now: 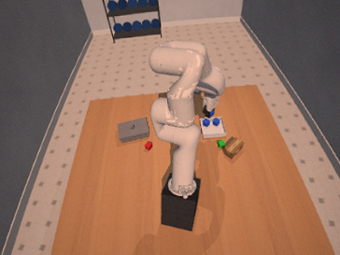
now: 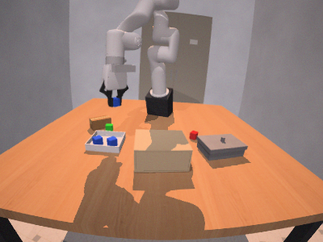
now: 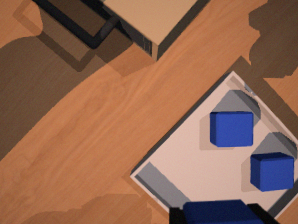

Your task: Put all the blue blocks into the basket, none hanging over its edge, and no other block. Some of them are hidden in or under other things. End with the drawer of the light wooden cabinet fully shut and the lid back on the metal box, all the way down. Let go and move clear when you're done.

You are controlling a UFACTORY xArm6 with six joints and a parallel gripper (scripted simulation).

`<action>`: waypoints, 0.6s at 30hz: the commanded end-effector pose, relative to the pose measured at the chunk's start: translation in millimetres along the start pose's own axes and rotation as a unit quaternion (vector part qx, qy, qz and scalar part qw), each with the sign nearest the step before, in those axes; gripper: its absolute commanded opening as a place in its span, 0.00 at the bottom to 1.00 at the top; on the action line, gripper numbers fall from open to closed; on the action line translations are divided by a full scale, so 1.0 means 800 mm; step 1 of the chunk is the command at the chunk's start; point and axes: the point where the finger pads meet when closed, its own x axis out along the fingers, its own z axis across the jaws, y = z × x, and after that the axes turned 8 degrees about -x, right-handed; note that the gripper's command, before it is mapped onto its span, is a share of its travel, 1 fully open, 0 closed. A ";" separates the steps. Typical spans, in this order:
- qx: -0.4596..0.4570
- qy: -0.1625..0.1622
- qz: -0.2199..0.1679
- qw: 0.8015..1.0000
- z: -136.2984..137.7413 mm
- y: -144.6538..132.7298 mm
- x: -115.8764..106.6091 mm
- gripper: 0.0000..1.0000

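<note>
The end effector (image 1: pixel 208 112) (image 2: pixel 115 101) (image 3: pixel 215 212) grips a blue block (image 1: pixel 210 113) (image 2: pixel 116 102) (image 3: pixel 217 212) above the table (image 1: pixel 114 192) (image 2: pixel 210 202) (image 3: pixel 95 125), left of center in the exterior view. Two more blue blocks (image 1: pixel 206 122) (image 2: pixel 112 141) (image 3: pixel 231 129) sit inside the white basket (image 1: pixel 214 137) (image 2: pixel 102 148) (image 3: pixel 175 131), center left. The metal box's lid (image 1: pixel 133 126) (image 2: pixel 221 142), center right, appears seated. Left to do: release this block inside, confirm the cabinet drawer, whose handle (image 3: pixel 95 46) shows upper left in the wrist view, is shut, and move clear.

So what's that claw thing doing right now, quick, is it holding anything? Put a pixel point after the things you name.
The end effector (image 1: pixel 209 113) (image 2: pixel 115 102) (image 3: pixel 220 216) is closed on a blue block (image 1: pixel 211 114) (image 2: pixel 116 102) (image 3: pixel 217 212), held up in the air.
</note>
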 end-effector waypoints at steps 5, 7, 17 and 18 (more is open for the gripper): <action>0.000 -0.002 0.000 1.000 0.002 0.000 0.007 0.00; 0.000 -0.002 0.000 1.000 0.002 0.000 0.011 0.00; 0.000 -0.002 0.000 1.000 0.002 0.000 0.026 0.00; 0.000 -0.002 0.000 1.000 0.002 0.000 0.029 0.00</action>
